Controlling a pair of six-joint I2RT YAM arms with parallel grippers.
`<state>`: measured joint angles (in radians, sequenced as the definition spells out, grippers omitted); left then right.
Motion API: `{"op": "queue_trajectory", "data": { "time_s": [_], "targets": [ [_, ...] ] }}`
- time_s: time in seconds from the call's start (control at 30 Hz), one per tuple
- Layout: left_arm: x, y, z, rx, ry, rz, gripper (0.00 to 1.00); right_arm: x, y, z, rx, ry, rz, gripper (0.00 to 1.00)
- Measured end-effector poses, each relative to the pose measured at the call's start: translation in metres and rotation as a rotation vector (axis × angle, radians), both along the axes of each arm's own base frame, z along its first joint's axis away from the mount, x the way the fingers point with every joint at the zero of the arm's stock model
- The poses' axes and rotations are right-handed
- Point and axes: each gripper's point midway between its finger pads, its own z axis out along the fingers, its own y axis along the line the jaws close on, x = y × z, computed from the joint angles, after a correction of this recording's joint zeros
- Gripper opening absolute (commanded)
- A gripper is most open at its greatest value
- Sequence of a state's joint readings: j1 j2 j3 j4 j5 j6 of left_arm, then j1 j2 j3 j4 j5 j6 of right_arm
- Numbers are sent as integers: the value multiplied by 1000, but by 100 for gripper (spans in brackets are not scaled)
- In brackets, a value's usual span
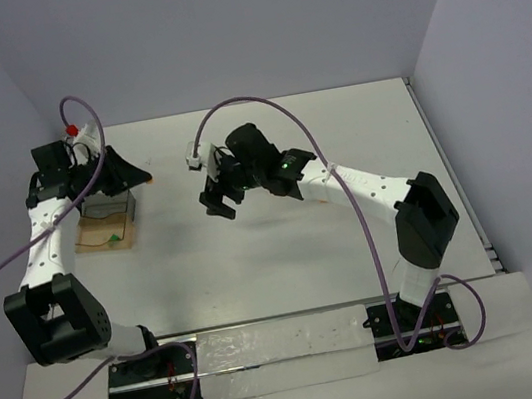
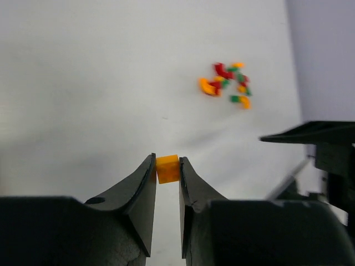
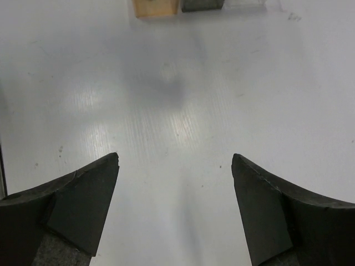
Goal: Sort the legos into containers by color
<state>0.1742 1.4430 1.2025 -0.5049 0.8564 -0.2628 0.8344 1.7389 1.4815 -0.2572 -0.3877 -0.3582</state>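
My left tool (image 2: 167, 173) pinches the small orange plastic brick (image 2: 167, 167) at its tips above the surface (image 2: 83, 83). Any slip could drop it outside the clear rectangular plastic trays (image 1: 100, 236). My right tool (image 3: 175, 166) hangs spread.

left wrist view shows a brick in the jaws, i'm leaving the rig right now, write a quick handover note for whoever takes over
Left gripper: jaws shut on one orange brick.
Right gripper: open, empty, over bare table.
Pile: red, green and orange legos, loose on the table, unsorted.
Containers: at the left, under the left arm; a small green piece in one.
Done: one brick picked. Left: place it in a tray, then sort the pile.
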Motion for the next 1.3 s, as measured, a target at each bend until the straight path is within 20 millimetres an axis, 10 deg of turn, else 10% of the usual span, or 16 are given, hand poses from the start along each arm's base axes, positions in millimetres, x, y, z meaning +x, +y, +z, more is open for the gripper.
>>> {"op": "queue_trajectory", "data": {
  "time_s": [0.47, 0.93, 1.3],
  "targets": [
    [48, 124, -85, 546, 117, 318, 0, 40, -70, -41, -55, 83, -194, 99],
    [60, 151, -135, 656, 206, 364, 31, 63, -115, -58, -62, 129, -314, 100],
    [74, 155, -130, 657, 186, 376, 55, 70, -123, -57, -58, 131, -349, 99]
  ]
}}
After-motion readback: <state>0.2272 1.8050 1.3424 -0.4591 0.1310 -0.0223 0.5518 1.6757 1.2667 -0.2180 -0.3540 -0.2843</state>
